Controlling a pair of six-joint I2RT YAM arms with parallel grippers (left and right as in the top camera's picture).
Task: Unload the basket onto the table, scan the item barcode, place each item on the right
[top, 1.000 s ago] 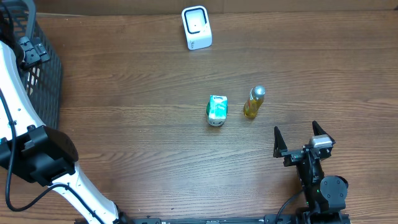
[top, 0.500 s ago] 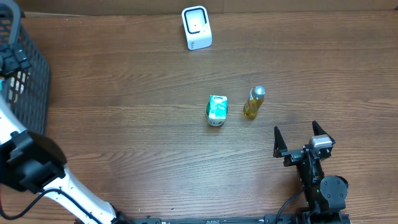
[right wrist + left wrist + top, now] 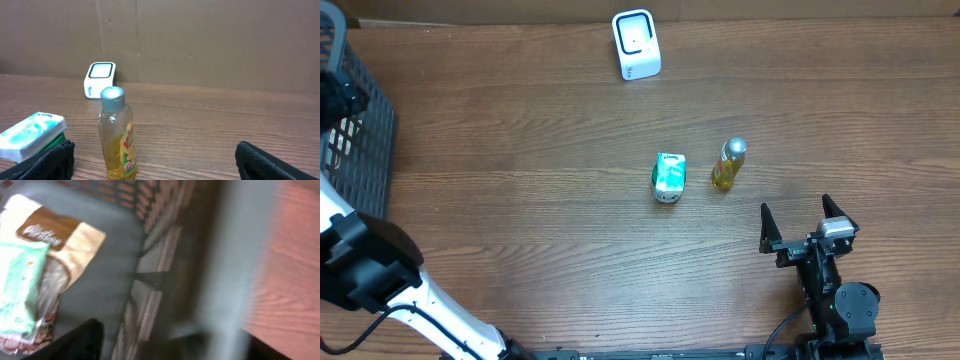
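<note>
The white barcode scanner [image 3: 636, 44] stands at the table's far edge, also visible as the scanner [image 3: 100, 79] in the right wrist view. A green tissue pack [image 3: 669, 177] and a yellow bottle with a silver cap [image 3: 728, 165] stand mid-table. My right gripper [image 3: 800, 222] rests open near the front edge, the bottle [image 3: 116, 135] just ahead of it and untouched. My left gripper [image 3: 145, 347] hangs over the black basket's wall [image 3: 160, 270], its jaws apart, view blurred. Inside lie a brown-and-cream packet [image 3: 60, 240] and a mint-green pack [image 3: 17, 290].
The black mesh basket [image 3: 365, 140] sits at the table's left edge with my left arm [image 3: 370, 265] reaching into it. A brown cardboard wall [image 3: 210, 40] backs the table behind the scanner.
My left arm swung further left and the basket shifted left with it. The left jaws have narrowed somewhat. The right arm, bottle and tissue pack have not moved.
</note>
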